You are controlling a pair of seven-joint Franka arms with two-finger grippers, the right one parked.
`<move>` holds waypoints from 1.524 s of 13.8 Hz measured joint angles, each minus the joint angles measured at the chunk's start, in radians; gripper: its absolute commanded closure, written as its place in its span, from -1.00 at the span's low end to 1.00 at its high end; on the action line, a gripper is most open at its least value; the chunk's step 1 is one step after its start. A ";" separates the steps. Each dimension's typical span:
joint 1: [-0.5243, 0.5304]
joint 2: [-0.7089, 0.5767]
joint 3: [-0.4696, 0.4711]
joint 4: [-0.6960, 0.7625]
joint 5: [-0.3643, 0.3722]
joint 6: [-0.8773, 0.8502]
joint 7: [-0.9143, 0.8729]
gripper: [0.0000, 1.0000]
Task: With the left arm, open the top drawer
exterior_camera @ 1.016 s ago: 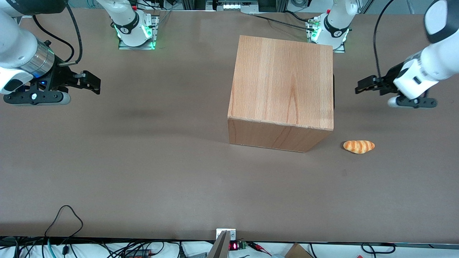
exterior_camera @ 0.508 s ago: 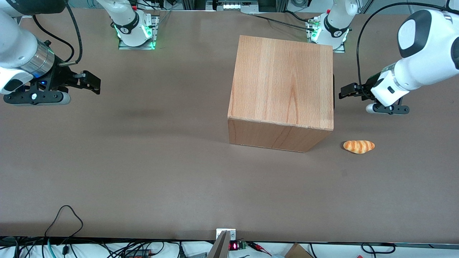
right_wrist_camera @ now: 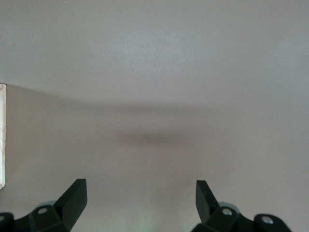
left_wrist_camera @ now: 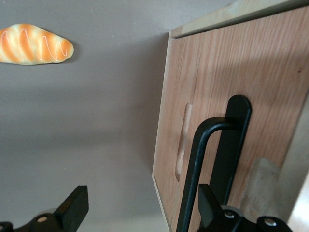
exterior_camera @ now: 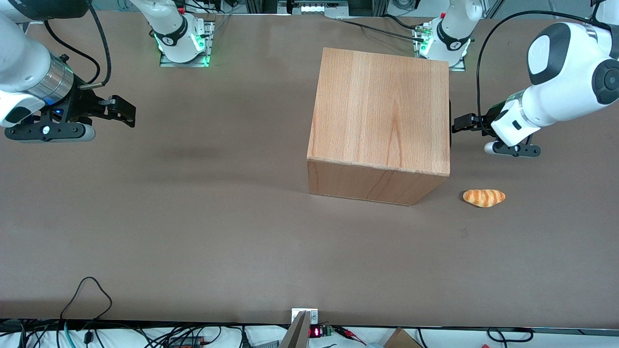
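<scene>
The cabinet (exterior_camera: 379, 123) was noted standing on the brown table (exterior_camera: 193, 217), its drawer front (left_wrist_camera: 231, 96) turned toward the working arm's end and, as far as could be judged, shut flush. The left arm (exterior_camera: 556, 96) was seen reaching in level, its gripper (exterior_camera: 459, 126) brought close up to the black bar handle (left_wrist_camera: 212, 164), fingers (left_wrist_camera: 72, 208) spread wide and nothing gripped; one fingertip seemed just beside the handle, though contact could not be confirmed. A bread roll (exterior_camera: 484, 197) was recorded lying on the table near the cabinet's corner, nearer the front camera than the gripper.
</scene>
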 measured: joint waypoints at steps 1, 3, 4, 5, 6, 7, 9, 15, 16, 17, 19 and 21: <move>0.000 0.004 0.000 -0.001 -0.004 0.001 0.002 -1.00; -0.001 0.010 -0.001 -0.004 -0.010 0.001 0.003 -1.00; -0.001 0.011 -0.002 -0.006 -0.011 0.001 0.004 -1.00; -0.001 0.012 -0.004 -0.009 -0.011 0.001 0.007 -1.00; -0.001 0.014 -0.010 -0.011 -0.011 0.003 0.014 -1.00; 0.000 0.016 -0.010 -0.012 -0.011 0.006 0.024 -1.00; 0.000 0.025 -0.011 -0.015 -0.011 0.011 0.034 -1.00; 0.000 0.056 -0.020 -0.021 -0.011 0.022 0.045 -1.00; 0.000 0.060 -0.022 -0.021 -0.011 0.024 0.046 -1.00; 0.000 0.063 -0.023 -0.021 -0.011 0.026 0.046 -1.00; 0.000 0.065 -0.023 -0.021 -0.011 0.027 0.051 -1.00; 0.003 0.065 -0.023 -0.021 -0.011 0.027 0.063 -1.00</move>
